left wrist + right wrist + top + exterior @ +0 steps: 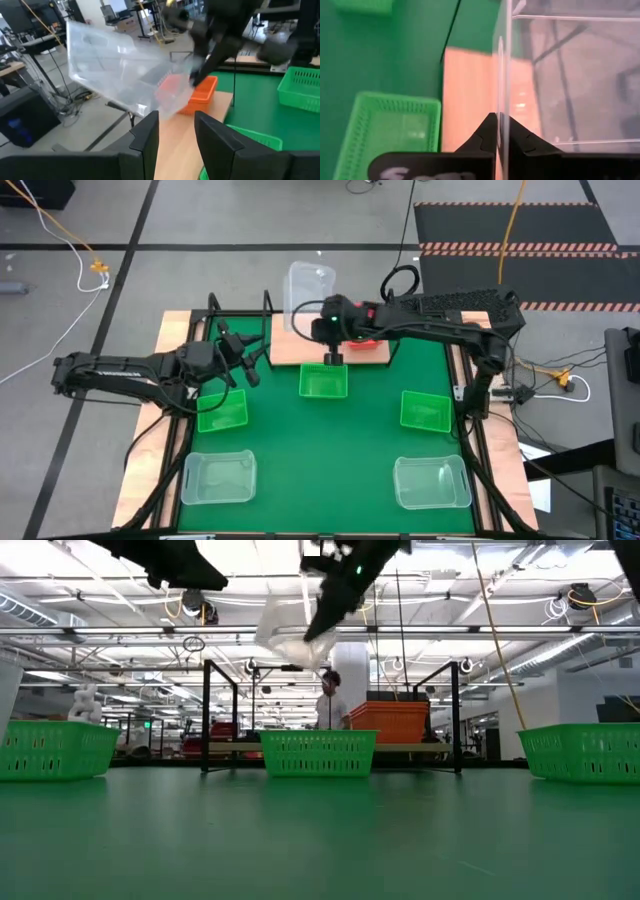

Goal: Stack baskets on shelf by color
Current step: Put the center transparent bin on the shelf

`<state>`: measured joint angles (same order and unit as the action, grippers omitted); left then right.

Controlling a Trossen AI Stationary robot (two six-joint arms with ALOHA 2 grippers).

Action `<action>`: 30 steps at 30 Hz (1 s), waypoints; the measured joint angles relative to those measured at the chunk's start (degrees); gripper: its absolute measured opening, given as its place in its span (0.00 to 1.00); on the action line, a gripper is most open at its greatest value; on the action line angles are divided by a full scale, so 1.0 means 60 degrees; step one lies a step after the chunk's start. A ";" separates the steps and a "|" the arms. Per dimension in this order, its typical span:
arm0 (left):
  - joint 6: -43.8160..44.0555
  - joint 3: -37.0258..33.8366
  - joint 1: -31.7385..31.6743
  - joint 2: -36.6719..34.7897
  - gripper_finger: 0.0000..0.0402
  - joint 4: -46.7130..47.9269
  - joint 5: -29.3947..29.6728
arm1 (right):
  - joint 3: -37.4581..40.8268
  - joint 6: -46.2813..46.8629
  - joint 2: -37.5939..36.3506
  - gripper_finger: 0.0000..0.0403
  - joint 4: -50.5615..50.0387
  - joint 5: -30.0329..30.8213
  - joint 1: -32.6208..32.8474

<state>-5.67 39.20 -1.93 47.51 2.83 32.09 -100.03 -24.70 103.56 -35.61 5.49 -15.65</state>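
green mat covers the surface | yellow cable on grey floor, well apart from the fingers | black-and-red striped floor mat beyond the surface | person standing in room behind

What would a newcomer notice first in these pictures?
The right tool holds a clear see-through plastic basket by its wall, tilted in the air over the light wooden shelf. Red baskets sit on that shelf, and three green plastic baskets stand on the green mat.

Grey tiled floor, black striped mat, bright ceiling lights
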 joint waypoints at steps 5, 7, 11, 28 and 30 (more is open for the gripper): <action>-0.0433 0.0000 -0.0193 0.0000 0.32 0.0012 0.0164 | 0.0004 0.0024 0.0831 0.00 -0.0331 0.0037 -0.0178; -0.0575 0.0000 -0.0290 0.0000 0.32 0.0012 0.0164 | 0.0004 0.0167 0.0978 0.00 -0.0647 0.0023 -0.0230; -0.0798 0.0000 -0.0413 0.0000 0.32 0.0019 0.0164 | 0.0004 0.0469 0.0988 0.00 -0.1351 -0.0613 -0.0389; -0.0747 0.0000 -0.0630 0.0025 0.32 0.0077 0.0160 | 0.1036 0.1186 0.0982 0.00 -0.1600 -0.1442 -0.0877; -0.0729 0.0000 -0.0630 0.0025 0.32 0.0077 0.0157 | 0.1060 0.1186 0.0997 0.00 -0.1591 -0.1442 -0.0884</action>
<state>-10.04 39.20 -5.72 47.66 3.29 33.04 -93.67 -17.58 109.54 -45.15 -3.16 -20.95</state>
